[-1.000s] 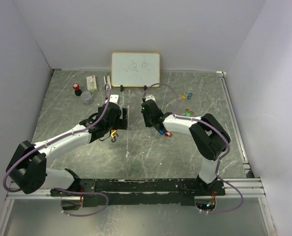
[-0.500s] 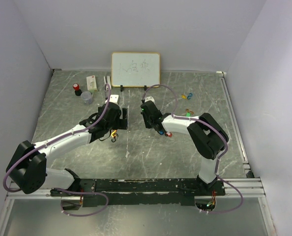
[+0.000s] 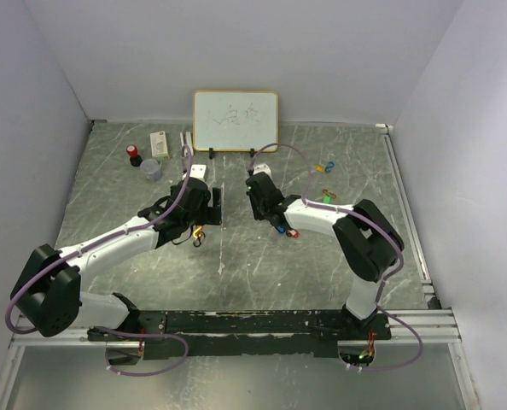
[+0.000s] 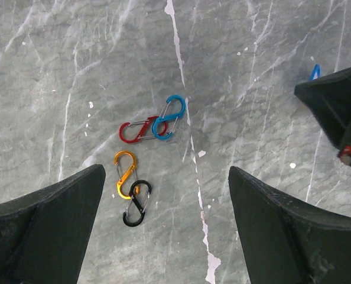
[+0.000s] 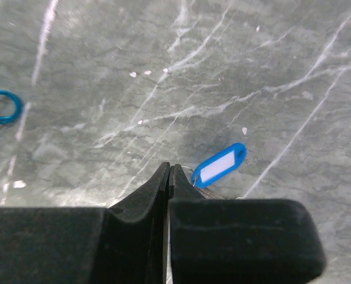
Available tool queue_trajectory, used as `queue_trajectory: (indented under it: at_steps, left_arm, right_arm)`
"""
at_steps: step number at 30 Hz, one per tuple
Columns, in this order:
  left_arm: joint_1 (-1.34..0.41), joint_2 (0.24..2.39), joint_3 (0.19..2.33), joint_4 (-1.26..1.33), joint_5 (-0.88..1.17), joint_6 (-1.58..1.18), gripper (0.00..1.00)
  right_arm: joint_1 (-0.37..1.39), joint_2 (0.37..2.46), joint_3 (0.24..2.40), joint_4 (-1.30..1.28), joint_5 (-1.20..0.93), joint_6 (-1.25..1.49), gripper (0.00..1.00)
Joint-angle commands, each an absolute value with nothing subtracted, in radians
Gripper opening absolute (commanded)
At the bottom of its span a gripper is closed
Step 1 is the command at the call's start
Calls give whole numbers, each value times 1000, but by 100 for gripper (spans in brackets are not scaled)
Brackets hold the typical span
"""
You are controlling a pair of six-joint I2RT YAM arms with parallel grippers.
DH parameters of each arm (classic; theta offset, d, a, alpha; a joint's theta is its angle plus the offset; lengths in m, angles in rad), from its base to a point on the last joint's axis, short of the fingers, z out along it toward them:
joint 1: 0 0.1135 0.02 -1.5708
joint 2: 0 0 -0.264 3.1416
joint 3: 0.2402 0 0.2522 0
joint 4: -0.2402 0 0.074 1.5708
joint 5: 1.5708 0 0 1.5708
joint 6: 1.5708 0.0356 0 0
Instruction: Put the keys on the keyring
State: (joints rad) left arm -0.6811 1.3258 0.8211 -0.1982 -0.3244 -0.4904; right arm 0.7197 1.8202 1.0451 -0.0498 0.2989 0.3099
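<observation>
My right gripper (image 5: 168, 167) is shut, low over the table. A blue key tag (image 5: 221, 164) lies just past its tip, and the tag's metal loop (image 5: 190, 172) runs under the right finger. I cannot tell whether the loop is pinched. In the top view the right gripper (image 3: 267, 213) sits beside the blue key (image 3: 278, 227) and a red key (image 3: 292, 232). More keys lie further right: a blue and yellow pair (image 3: 326, 166) and a green one (image 3: 327, 197). My left gripper (image 4: 165, 173) is open and empty above the table. No separate keyring shows.
Four carabiner clips lie below the left gripper: red (image 4: 134, 131), blue (image 4: 169, 117), orange (image 4: 125, 173) and black (image 4: 136, 204). A whiteboard (image 3: 236, 120) stands at the back. A white box (image 3: 159, 141), a red-capped item (image 3: 134, 155) and a grey cup (image 3: 151, 168) sit at the back left.
The right arm's elbow shifted slightly; its gripper stays nearly in place by the blue and red keys. The left arm has not moved.
</observation>
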Motion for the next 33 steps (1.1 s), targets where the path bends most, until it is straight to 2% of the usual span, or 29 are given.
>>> queue_trajectory:
  at_steps: [1, 21, 33]
  left_arm:
    - [-674, 1307, 809, -171, -306, -495, 97]
    - [-675, 1332, 779, -116, -341, -492, 94]
    - [-675, 1468, 773, 7, -361, -404, 89]
  right_arm:
    - [729, 1711, 1037, -50, 308, 310, 0]
    - [727, 1509, 946, 39, 129, 323, 0]
    - [723, 1436, 905, 94, 88, 347, 0]
